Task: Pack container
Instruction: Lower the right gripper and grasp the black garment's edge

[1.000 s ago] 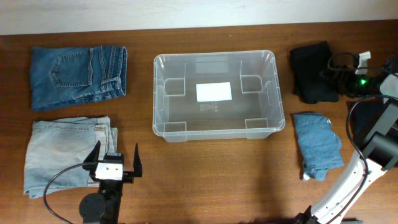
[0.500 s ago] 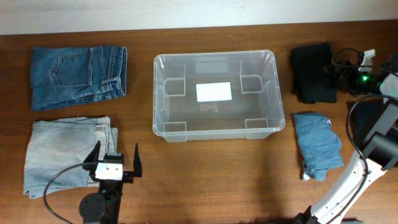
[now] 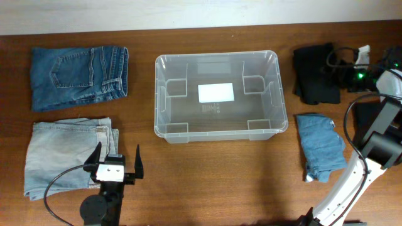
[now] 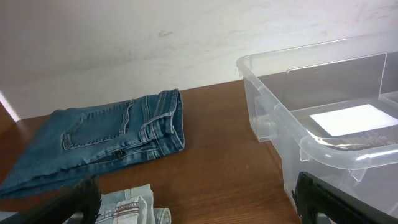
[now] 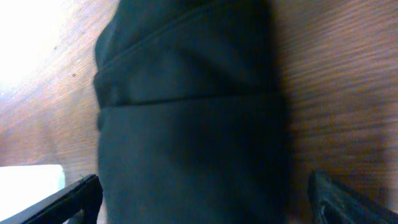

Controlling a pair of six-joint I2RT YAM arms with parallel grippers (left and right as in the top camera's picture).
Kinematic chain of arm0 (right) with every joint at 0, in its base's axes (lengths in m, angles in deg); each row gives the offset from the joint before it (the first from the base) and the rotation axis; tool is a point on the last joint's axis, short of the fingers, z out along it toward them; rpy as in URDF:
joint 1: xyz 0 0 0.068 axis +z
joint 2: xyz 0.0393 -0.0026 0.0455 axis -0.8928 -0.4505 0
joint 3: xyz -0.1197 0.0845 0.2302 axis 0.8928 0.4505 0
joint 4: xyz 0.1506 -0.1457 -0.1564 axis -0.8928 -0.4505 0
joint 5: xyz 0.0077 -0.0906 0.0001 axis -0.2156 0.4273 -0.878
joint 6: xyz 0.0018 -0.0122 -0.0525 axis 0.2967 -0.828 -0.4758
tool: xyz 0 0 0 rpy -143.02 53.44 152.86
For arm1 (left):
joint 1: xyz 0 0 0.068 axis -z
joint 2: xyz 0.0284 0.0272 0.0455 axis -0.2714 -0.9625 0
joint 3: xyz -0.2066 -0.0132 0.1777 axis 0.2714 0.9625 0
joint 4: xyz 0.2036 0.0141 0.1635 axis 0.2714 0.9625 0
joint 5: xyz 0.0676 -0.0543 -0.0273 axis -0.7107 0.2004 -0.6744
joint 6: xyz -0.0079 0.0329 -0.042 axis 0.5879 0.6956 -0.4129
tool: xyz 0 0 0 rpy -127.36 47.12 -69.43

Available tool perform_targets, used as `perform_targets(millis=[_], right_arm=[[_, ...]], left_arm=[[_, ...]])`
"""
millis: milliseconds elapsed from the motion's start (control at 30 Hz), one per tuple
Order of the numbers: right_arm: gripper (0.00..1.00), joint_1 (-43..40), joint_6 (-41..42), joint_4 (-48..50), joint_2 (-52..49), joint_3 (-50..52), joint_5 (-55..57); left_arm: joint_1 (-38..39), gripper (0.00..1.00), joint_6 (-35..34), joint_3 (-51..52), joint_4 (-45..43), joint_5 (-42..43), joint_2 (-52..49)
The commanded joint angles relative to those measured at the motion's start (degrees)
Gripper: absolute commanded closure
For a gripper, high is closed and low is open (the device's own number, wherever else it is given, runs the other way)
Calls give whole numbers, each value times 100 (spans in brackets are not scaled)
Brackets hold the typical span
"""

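Jaws gape wide, empty; right pair seemingly over black garment (image 5: 186,124).

Wood table (image 3: 207,176), prob. white wall (image 4: 124,37) behind

Readable text: none in any view.
White label (image 3: 216,92): on the base of the container (image 3: 159,100), toward its far side. Its face shows plain white both from overhead and from the left wrist, and no lettering can be made out.
Moulded marks (image 3: 211,107): a few faint lines in the clear base, just on the near side of the white label; too small and pale to read.
Dark jeans (image 3: 78,76): left of the container; only pocket stitching shows, and no brand tag is legible.
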Motion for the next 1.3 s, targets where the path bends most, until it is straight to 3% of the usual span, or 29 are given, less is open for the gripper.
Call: perform_targets(millis=[0,267,733,933,1133,1267], right_arm=[[2,208,-37,-374,-118,59,205],[2,227,-15,-909,-118,63,205],[1,229,286,-750,-595,85,761],[11,229,286,-647,-730,85,767],[45,227,289,-614,-756,85,811],[54,227,289,-619,-756,85,809]], left_arm=[[-24,1,76,44,-13,-22,39],[-24,0,76,44,-11,-22,39],[-24,0,76,44,-13,-24,39],[-24,1,76,44,-13,-24,39],[-24,0,76,44,-13,-24,39],[-24,1,76,44,-13,-24,39]])
